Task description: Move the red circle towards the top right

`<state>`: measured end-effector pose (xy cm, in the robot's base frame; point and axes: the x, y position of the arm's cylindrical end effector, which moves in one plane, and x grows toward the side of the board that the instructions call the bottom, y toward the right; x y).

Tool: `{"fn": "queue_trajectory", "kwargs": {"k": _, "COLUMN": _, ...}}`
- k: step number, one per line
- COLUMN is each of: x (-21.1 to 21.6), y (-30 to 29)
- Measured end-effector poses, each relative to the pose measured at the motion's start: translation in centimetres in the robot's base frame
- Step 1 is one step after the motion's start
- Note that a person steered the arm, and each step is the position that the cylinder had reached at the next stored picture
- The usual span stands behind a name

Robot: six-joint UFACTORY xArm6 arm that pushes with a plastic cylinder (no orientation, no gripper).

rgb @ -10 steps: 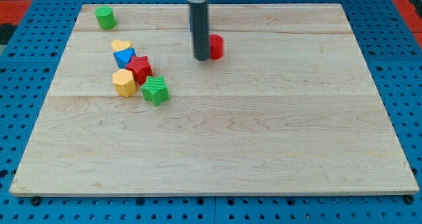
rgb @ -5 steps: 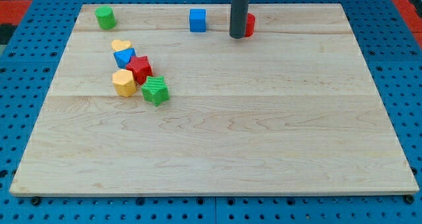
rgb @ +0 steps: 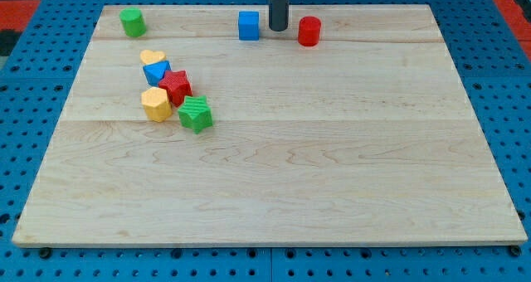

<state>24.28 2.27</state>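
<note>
The red circle stands near the view's top, a little right of the middle of the wooden board. My tip is just left of it, with a small gap, between the red circle and the blue cube. The dark rod rises out of the view's top.
A green cylinder is at the view's top left. A cluster sits at the left: yellow heart, blue triangle, red star, yellow hexagon, green star.
The red circle moved up and right a short way earlier. My tip has now backed off to the left of it.
</note>
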Motion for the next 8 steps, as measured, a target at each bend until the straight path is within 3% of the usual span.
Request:
{"fn": "queue_trajectory", "kwargs": {"k": 2, "x": 4.4, "y": 1.8}}
{"fn": "queue_trajectory", "kwargs": {"k": 3, "x": 0.2, "y": 4.1}}
{"fn": "queue_trajectory", "kwargs": {"k": 5, "x": -2.9, "y": 1.7}}
{"fn": "queue_trajectory", "kwargs": {"k": 6, "x": -4.1, "y": 7.2}}
{"fn": "queue_trajectory", "kwargs": {"k": 8, "x": -0.8, "y": 6.2}}
